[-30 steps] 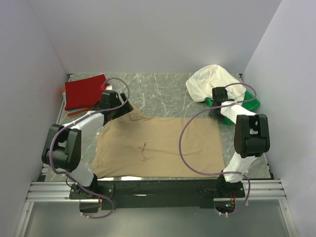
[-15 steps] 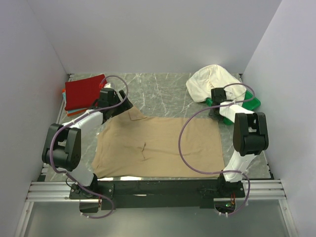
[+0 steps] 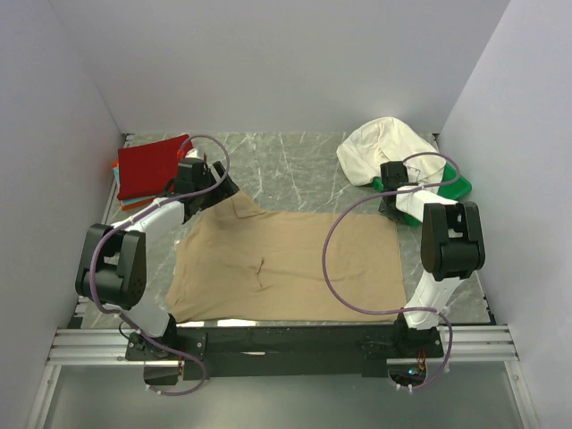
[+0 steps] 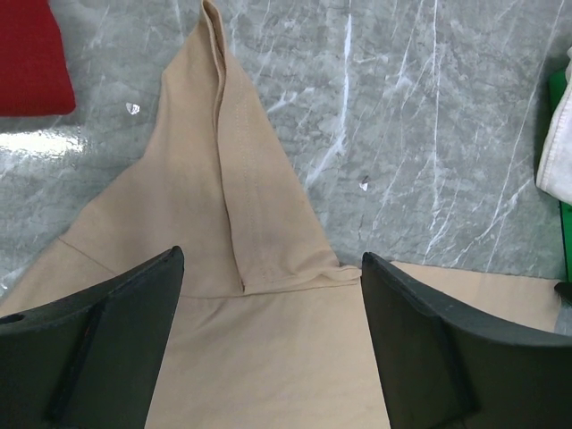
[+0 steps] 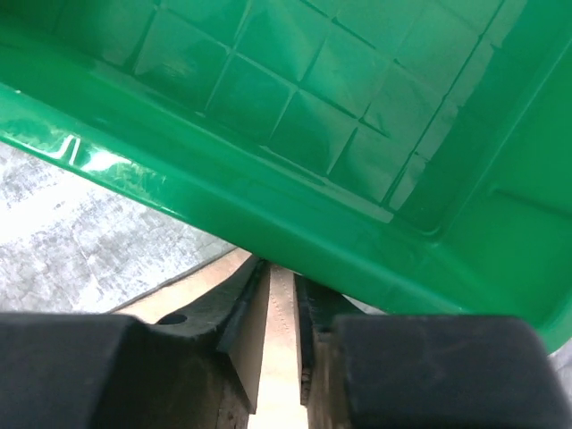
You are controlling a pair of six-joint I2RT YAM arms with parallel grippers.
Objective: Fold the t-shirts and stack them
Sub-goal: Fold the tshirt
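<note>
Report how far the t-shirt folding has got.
Done: the red shirt lies folded, far left. In hand: the tan shirt lies flat, right gripper pinching its edge, left gripper open over its sleeve. Left: folding it, then the cream shirt crumpled on the green tray.

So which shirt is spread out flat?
The tan-beige t-shirt in the middle of the table. The red t-shirt is folded at the far left, and the cream-white t-shirt is bunched up on the green tray.
</note>
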